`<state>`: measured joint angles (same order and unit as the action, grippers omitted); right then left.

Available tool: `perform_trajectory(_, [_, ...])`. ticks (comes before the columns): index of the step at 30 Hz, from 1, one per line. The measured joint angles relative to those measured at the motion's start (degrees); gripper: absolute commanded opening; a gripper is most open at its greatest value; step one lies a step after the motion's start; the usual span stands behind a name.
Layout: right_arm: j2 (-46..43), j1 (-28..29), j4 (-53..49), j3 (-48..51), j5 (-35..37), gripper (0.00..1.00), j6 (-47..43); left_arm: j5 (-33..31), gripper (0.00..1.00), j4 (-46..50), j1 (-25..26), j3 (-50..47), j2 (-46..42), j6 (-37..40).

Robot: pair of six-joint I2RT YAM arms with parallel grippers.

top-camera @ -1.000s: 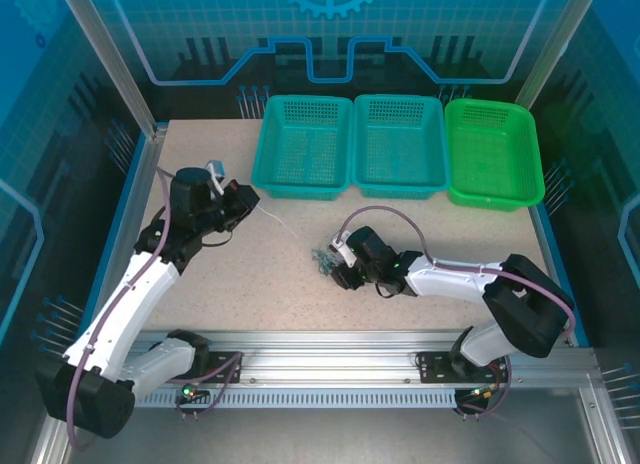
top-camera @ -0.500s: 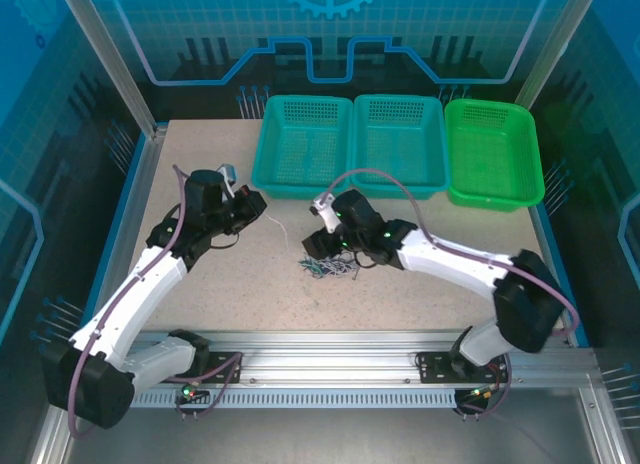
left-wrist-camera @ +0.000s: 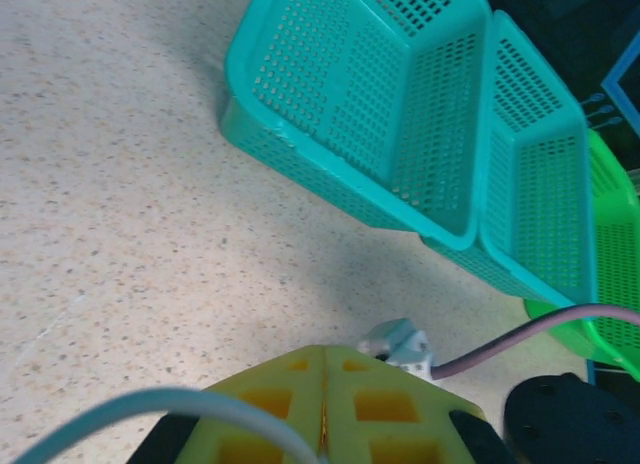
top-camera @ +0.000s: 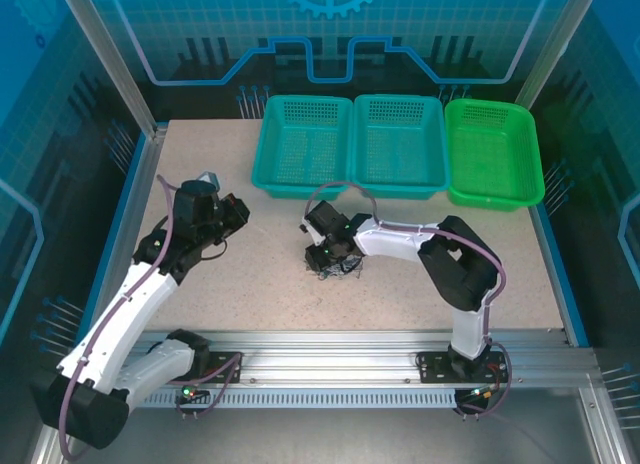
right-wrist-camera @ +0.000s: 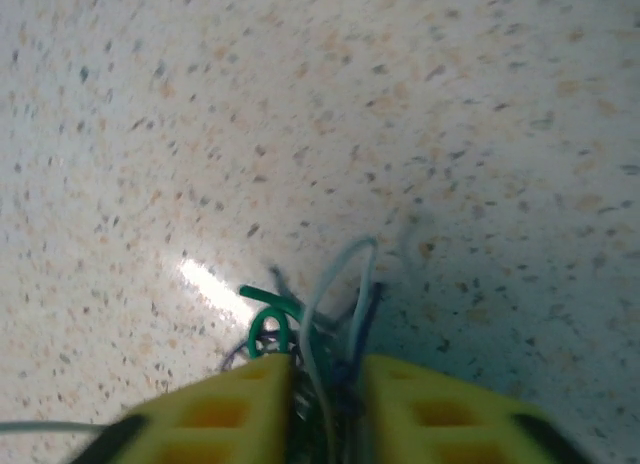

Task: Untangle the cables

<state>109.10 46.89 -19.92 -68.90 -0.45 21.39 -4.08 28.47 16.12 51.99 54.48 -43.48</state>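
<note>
The cables point(top-camera: 341, 272) are a small tangle of green, dark and whitish wires on the speckled table, just left of centre. My right gripper point(top-camera: 328, 261) is down on the tangle. In the right wrist view its yellow fingers point(right-wrist-camera: 230, 404) stand close together, shut on the cables point(right-wrist-camera: 330, 294), with a green loop and a pale loop sticking out past the tips. My left gripper point(top-camera: 237, 213) hovers to the left, apart from the tangle, its fingers pressed together point(left-wrist-camera: 323, 350). A pale wire point(left-wrist-camera: 150, 409) curves across them close to the camera; whether it is pinched is unclear.
Two teal baskets point(top-camera: 303, 144) point(top-camera: 400, 141) and a green basket point(top-camera: 494, 149) line the back edge. The nearest teal basket point(left-wrist-camera: 350, 114) lies just ahead of the left gripper. The right arm's purple cable point(left-wrist-camera: 520, 334) and a white connector point(left-wrist-camera: 398, 342) show beyond the left fingers.
The right gripper came down on the tangle and closed round it, its arm now folded back. The left gripper drew back to the left; the thin white wire at its tip is still in sight.
</note>
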Motion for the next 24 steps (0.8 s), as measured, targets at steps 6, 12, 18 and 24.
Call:
perform_trajectory(6, [-4.63, -6.60, 0.07, 4.66, 3.56, 0.00, 2.08, -7.06, 0.00, 6.54, -4.09, 0.00, -4.92, -0.52])
perform_trajectory(12, [-14.80, -18.49, 0.20, 13.55, 7.08, 0.00, 4.79, -13.00, 0.00, 11.96, -10.62, -0.11, -10.88, -1.60])
perform_trajectory(18, [-17.64, -19.74, 1.68, 14.27, 4.63, 0.00, 5.20, -7.13, 0.07, 4.87, -11.47, -7.61, -10.51, -1.31])
perform_trajectory(24, [-17.86, -18.82, 2.93, 14.23, 0.85, 0.00, 4.98, -2.01, 0.07, -0.85, -11.47, -15.54, -5.44, -0.31])
